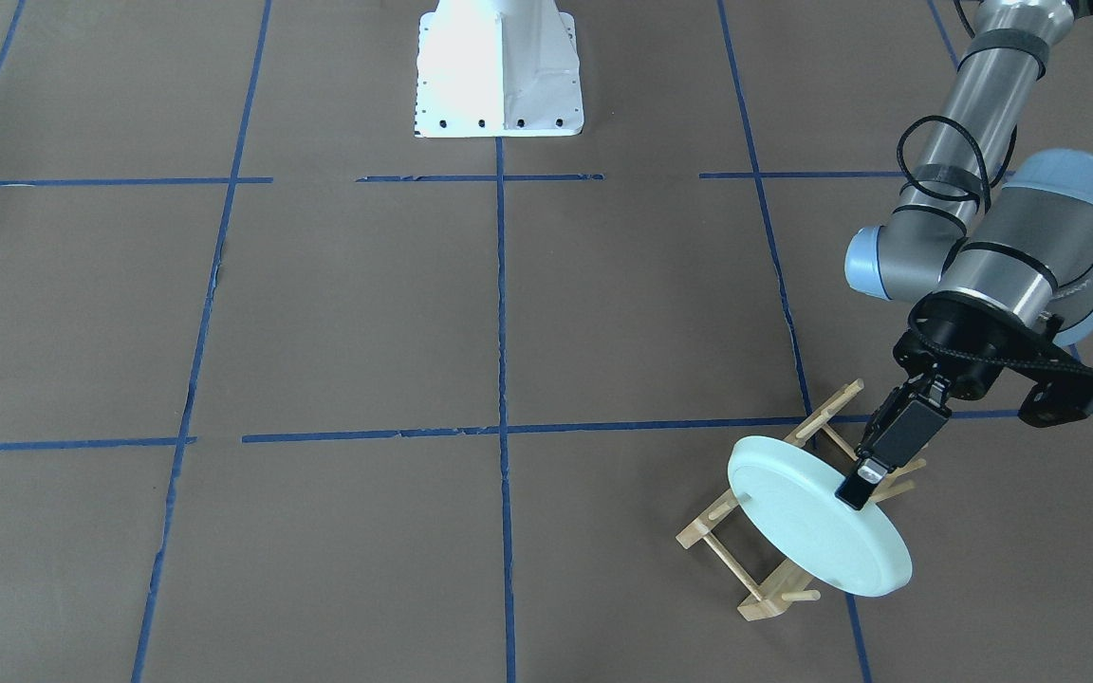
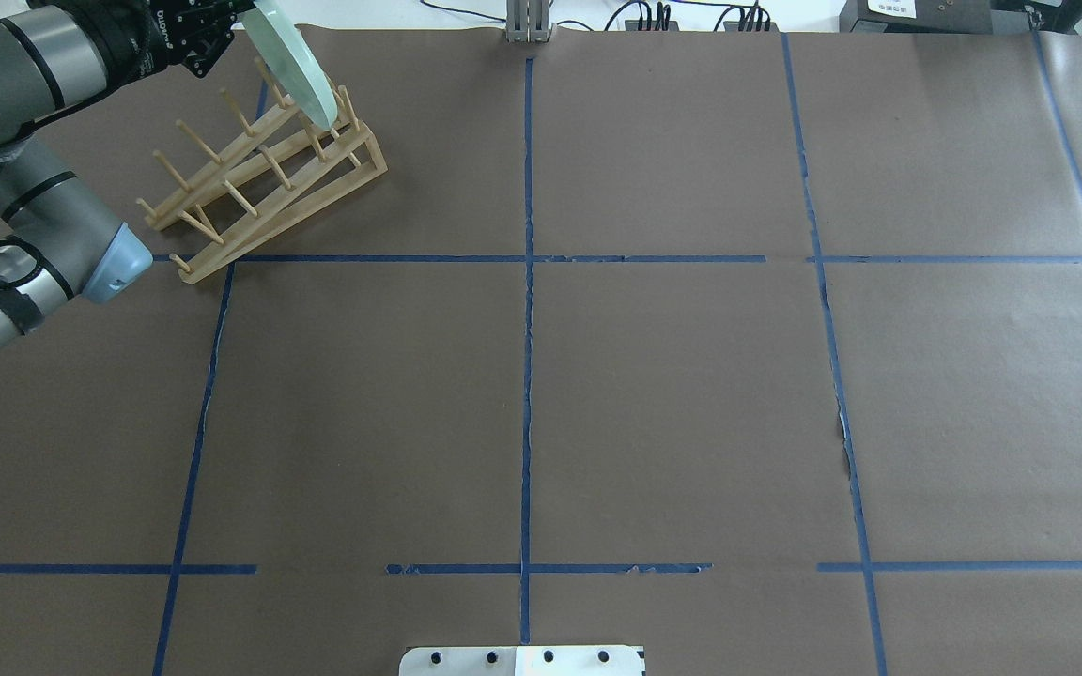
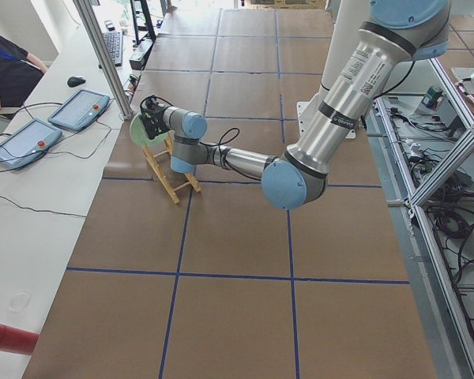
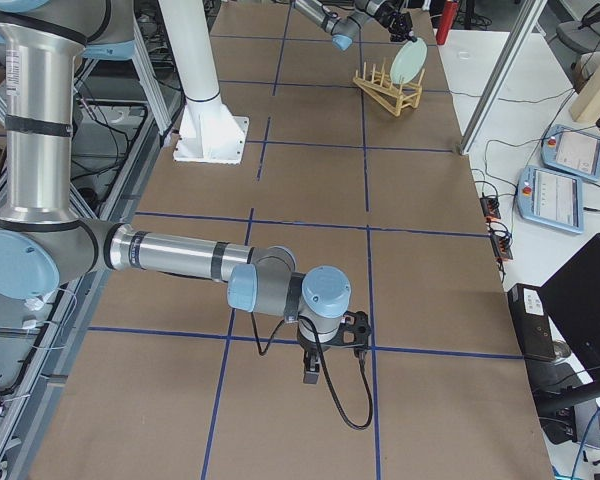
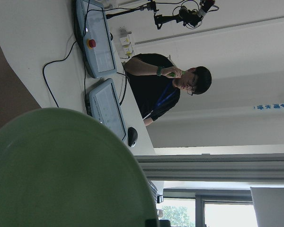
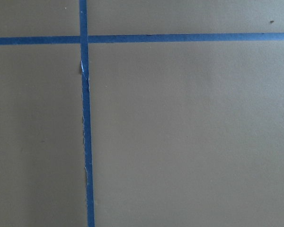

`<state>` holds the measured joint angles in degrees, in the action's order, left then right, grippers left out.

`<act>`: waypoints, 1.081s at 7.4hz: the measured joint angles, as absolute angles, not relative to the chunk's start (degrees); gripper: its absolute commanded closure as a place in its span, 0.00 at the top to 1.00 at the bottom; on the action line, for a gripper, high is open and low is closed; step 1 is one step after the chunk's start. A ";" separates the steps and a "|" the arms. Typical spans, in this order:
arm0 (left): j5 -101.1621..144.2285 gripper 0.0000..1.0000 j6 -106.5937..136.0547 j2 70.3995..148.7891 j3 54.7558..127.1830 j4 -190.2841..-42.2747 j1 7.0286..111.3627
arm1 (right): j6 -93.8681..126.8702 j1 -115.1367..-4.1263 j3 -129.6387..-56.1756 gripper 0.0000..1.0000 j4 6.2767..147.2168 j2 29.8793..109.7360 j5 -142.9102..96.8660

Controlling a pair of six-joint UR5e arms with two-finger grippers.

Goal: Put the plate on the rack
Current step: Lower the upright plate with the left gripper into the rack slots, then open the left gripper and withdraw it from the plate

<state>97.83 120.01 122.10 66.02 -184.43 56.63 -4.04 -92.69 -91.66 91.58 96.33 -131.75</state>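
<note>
Gripping the plate (image 1: 812, 522) by its upper rim, the left gripper (image 1: 864, 486) is keeping both fingers clamped on that edge. The plate is standing on edge and leaning, with its lower part sitting among the upright pegs at the end of the rack (image 1: 763, 601) farthest from the robot base (image 1: 499, 76). Whether the rim is touching the rails cannot be determined. The right gripper (image 4: 313, 376) is hanging low over the brown table covering (image 6: 189, 142), well apart from the rack; its wrist camera is showing only paper and blue tape lines (image 6: 84, 118). Its finger state cannot be determined.
</note>
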 measured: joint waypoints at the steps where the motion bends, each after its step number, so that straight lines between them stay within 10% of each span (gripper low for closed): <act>1: 97.80 0.00 119.99 122.40 65.29 -184.41 56.46 | -4.04 -92.69 -91.63 1.00 91.58 96.33 -131.75; 2: 97.77 0.98 119.99 122.71 64.73 -184.40 56.32 | -4.04 -92.69 -91.59 1.00 91.58 96.33 -131.75; 8: 95.83 1.00 114.04 122.99 63.81 -183.99 55.14 | -4.04 -92.69 -91.67 1.00 91.58 96.33 -131.75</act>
<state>95.83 114.04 122.99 63.81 -183.99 55.14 -4.04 -92.69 -91.67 91.58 96.33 -131.75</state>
